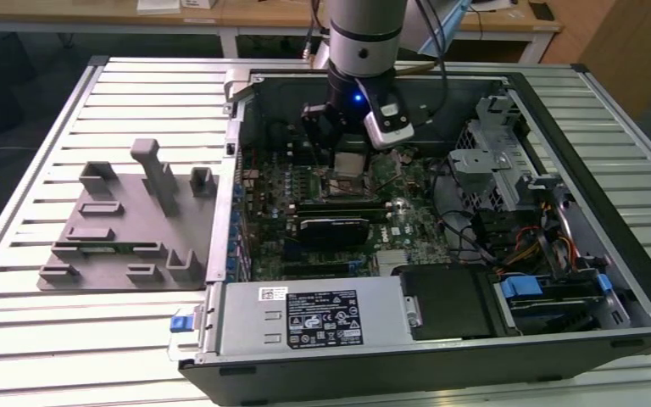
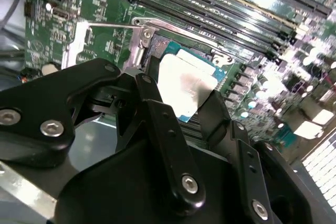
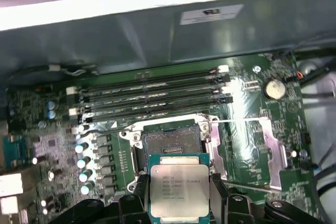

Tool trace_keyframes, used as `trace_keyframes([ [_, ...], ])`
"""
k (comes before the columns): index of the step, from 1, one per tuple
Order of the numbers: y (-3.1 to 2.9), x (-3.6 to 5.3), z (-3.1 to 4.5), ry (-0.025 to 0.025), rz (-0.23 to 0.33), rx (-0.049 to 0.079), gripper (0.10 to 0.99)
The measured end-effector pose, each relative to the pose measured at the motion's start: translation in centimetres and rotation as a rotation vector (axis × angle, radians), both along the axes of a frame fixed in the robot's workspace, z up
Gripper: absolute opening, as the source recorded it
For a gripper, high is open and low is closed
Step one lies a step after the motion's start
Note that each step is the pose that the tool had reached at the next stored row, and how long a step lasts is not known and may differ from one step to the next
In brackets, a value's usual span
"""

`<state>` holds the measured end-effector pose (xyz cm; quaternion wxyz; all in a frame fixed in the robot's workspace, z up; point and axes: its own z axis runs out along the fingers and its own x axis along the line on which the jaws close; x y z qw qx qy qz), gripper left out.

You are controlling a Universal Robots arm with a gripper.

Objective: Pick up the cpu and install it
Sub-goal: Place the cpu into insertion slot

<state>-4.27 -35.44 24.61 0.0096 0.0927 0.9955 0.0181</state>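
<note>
Now the cpu [image 3: 179, 188] shows a satiny silver metal lid, the hand [image 2: 181, 87] glossy black with bright metal screws, the motherboard [image 3: 58, 140] shiny green, the fixture [image 1: 122, 225] matt grey plastic, the worktop [image 1: 145, 93] ribbed pale metal.

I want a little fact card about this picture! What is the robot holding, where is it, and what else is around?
robot part: gripper, down inside the open computer case
holding: the cpu, gripped on two sides
cpu position: just above the socket, not yet seated
socket: open and empty
nearby: memory slots beside the socket
outside the case: grey fixture on the slatted table
</note>
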Motion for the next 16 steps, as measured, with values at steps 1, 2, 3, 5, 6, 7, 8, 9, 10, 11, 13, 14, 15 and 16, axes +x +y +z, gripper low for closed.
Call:
trace_keyframes([
  [1,0.0,0.0,-0.01,0.0,-0.018,0.0,0.541],
  [2,0.0,0.0,-0.03,0.0,-0.036,0.0,0.541],
  [3,0.0,0.0,-0.04,0.0001,-0.056,0.0,0.541],
  [5,0.0,0.0,-0.07,0.0,-0.091,0.0,0.541],
  [6,0.0,0.0,-0.09,0.0,-0.11,0.0,0.541],
  [7,0.0,0.0,-0.11,0.0001,-0.128,0.0,0.541],
  [8,0.0,0.0,-0.12,0.0,-0.146,0.0,0.541],
  [9,0.0,0.0,-0.13,0.0,-0.164,0.0,0.541],
  [10,0.0,0.0,-0.15,0.0,-0.182,0.0,0.541],
  [11,0.0,0.0,-0.16,0.0,-0.201,0.0,0.541],
  [13,0.0,0.0,-0.2,0.0,-0.237,0.0,0.541],
  [14,0.0,0.0,-0.21,0.0,-0.255,0.0,0.541],
  [15,0.0,0.0,-0.23,0.0,-0.273,0.0,0.541],
  [16,0.0,0.0,-0.24,0.0,-0.291,0.0,0.541],
])
